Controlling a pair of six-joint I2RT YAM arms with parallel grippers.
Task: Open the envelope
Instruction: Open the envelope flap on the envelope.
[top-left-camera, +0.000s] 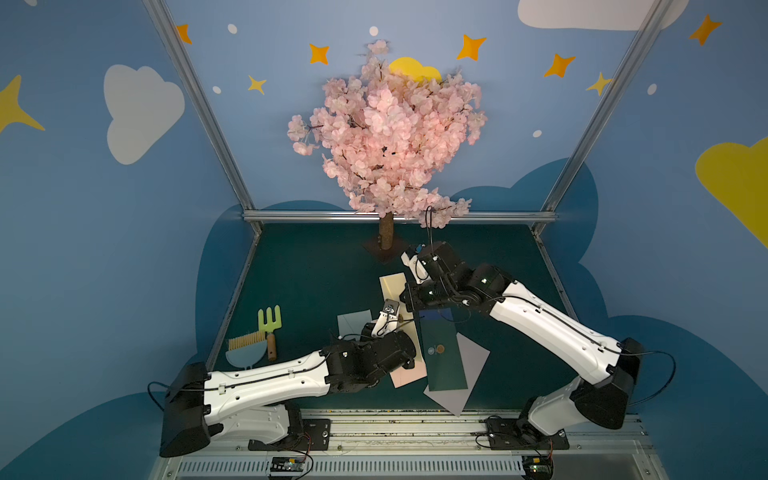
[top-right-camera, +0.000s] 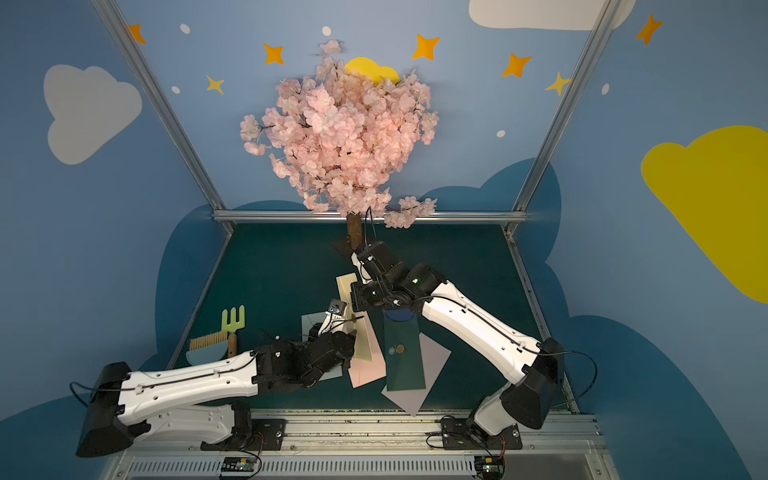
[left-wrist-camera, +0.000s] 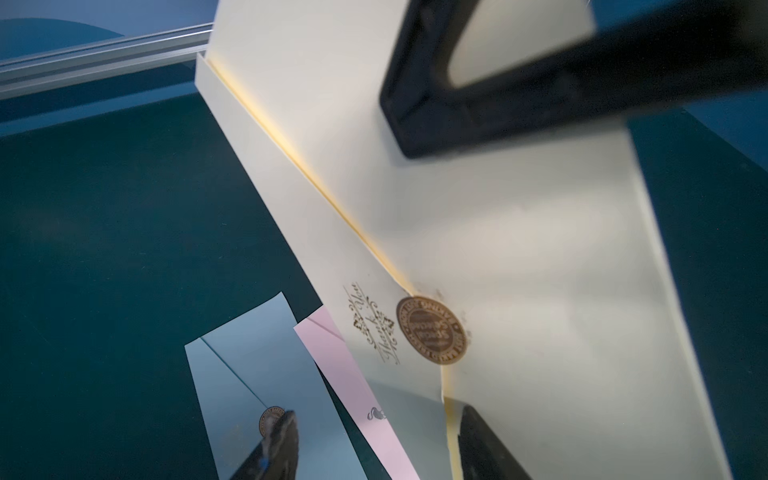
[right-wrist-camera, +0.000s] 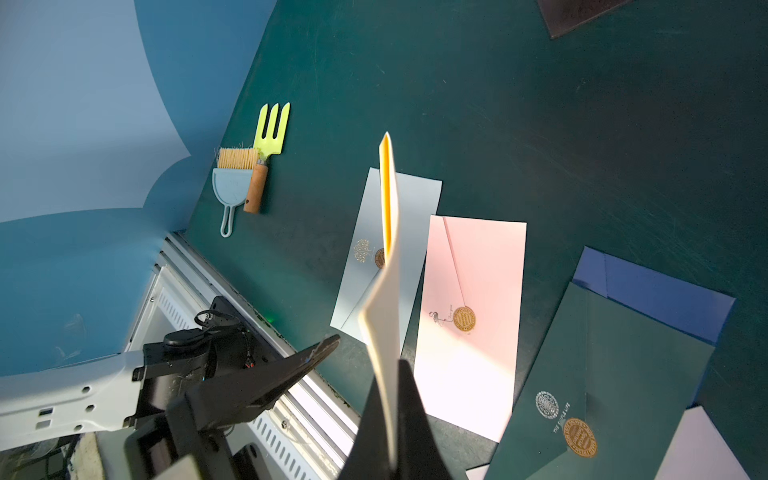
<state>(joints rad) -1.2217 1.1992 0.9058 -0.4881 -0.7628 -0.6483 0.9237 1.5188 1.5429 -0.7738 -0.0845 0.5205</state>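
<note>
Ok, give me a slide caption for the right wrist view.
Right hand pinches the cream envelope edge-on above the pale blue envelope, pink envelope and green envelope on the table.

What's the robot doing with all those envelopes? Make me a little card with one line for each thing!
held up: cream envelope, raised on edge, clear of the others
right gripper: shut on the cream envelope
left gripper: open, fingers close to the gold seal
flap: gaping along its edge, yellow lining showing, not fully open
lying flat: light blue envelope, pink envelope, dark green envelope
tools: brush and green fork, side by side
</note>
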